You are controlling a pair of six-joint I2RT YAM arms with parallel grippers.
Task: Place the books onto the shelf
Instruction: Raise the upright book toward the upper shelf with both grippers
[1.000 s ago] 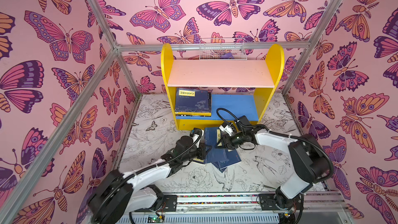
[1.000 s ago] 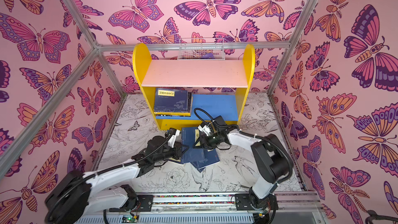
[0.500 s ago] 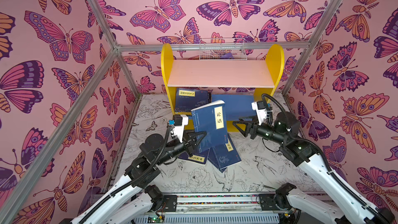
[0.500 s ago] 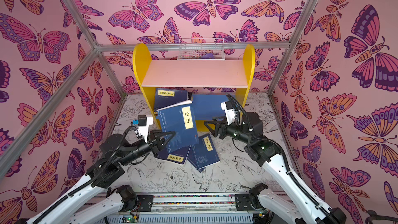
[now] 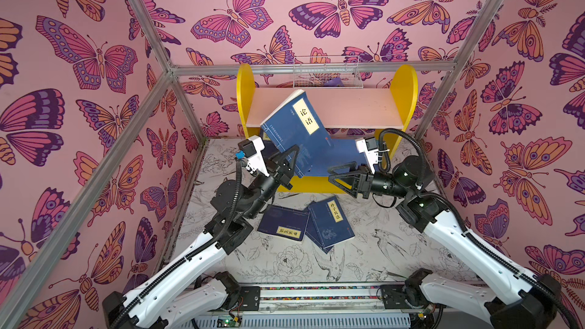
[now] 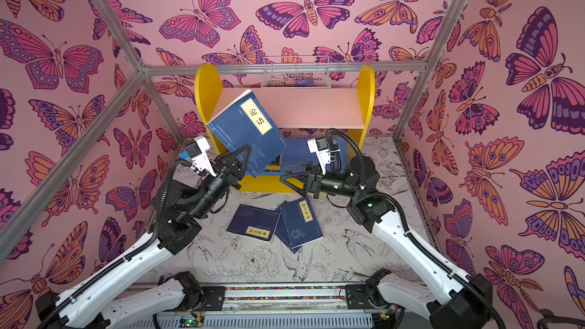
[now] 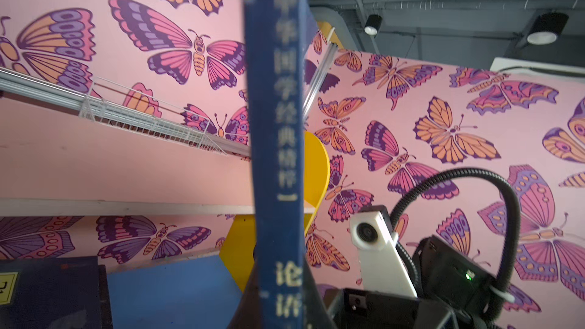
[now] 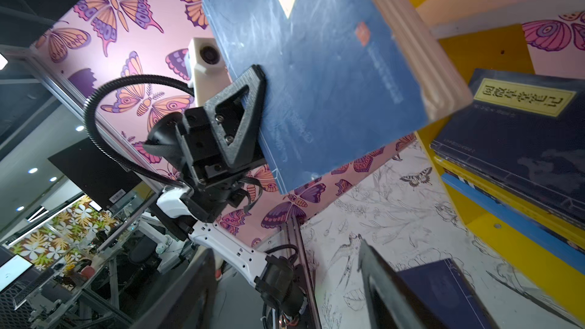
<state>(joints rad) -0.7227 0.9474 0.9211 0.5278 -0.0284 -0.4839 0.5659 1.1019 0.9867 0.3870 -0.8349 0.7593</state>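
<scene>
Here, the lower blue board of the shelf already carries a stack of books at its left end, a navy one with a yellow label on top, and from above my raised book covers most of that stack. At the far edge of the pink upper board sits a white wire basket with something purple in it that I cannot make out. On the printed mat, near the front of the shelf, lie two navy books overlapping, and a corner of a third peeps from under the right one.

My left wrist view is split down the middle by the spine of the lifted book, its lettering blurred, so my own jaws there are barely seen at the frame's edge.

My left pincer is clenched on the lower corner of the lifted book, which stands tilted in the air in front of the shelf, its top corner overlapping the left part of the upper board in both top views; whether it touches the board I cannot tell. My right pincer hangs released, jaws spread and holding nothing, just right of that book and before the shelf's yellow base.
</scene>
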